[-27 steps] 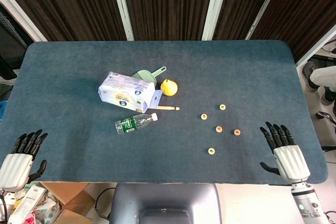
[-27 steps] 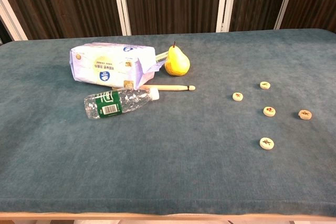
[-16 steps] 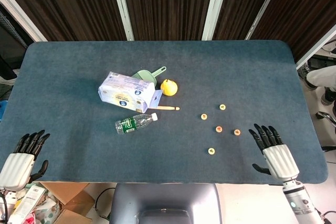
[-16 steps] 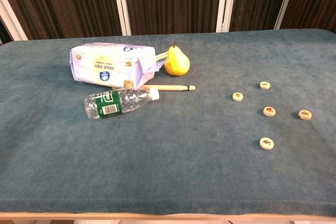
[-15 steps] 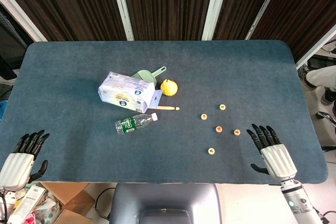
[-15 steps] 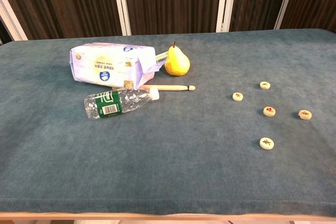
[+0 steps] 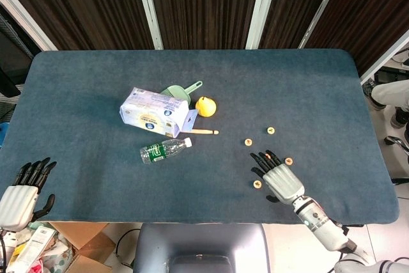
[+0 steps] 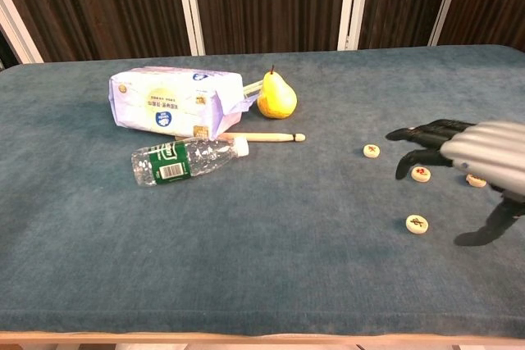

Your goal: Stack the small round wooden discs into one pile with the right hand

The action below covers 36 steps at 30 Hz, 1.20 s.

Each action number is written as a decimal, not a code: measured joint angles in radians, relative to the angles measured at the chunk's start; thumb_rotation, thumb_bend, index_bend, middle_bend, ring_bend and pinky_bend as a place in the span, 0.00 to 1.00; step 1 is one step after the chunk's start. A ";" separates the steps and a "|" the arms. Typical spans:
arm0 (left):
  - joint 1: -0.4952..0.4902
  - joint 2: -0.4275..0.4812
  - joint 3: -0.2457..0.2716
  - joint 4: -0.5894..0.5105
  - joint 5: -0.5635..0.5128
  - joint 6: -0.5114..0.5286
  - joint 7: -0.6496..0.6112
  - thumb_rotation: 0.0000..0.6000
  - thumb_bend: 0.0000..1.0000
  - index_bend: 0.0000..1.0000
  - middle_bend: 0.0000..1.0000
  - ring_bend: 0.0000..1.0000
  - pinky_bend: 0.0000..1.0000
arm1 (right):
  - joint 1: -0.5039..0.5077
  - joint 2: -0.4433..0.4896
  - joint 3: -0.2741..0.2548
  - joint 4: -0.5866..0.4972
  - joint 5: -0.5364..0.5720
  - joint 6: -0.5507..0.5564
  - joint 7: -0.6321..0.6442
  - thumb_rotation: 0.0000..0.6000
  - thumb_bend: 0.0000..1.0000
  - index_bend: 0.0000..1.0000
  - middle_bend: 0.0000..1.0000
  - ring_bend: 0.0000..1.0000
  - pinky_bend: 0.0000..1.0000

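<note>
Right hand, fingers spread and holding nothing, hovers over the wooden discs lying scattered, unstacked, on the right of the blue tabletop; each disc carries a small red or green mark, unreadable. Left hand spread at the near left edge. Clear bottle with green label and white-and-purple packet: print too small to read.
</note>
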 measured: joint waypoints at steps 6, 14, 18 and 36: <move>-0.001 0.001 0.005 -0.003 0.007 -0.001 0.006 1.00 0.50 0.00 0.00 0.00 0.00 | 0.029 -0.063 -0.010 0.075 -0.008 -0.012 0.004 1.00 0.35 0.55 0.00 0.00 0.00; 0.003 -0.006 0.001 0.004 0.008 0.013 0.004 1.00 0.50 0.00 0.00 0.00 0.00 | 0.049 -0.095 -0.031 0.149 -0.019 -0.003 0.052 1.00 0.40 0.56 0.00 0.00 0.00; 0.003 -0.006 0.003 0.004 0.012 0.013 0.005 1.00 0.50 0.00 0.00 0.00 0.00 | 0.053 -0.102 -0.038 0.157 -0.009 -0.006 0.046 1.00 0.40 0.56 0.00 0.00 0.00; -0.001 -0.006 0.001 0.010 0.011 0.011 -0.014 1.00 0.50 0.00 0.00 0.00 0.00 | 0.064 -0.110 -0.043 0.156 0.051 -0.019 0.019 1.00 0.46 0.56 0.00 0.00 0.00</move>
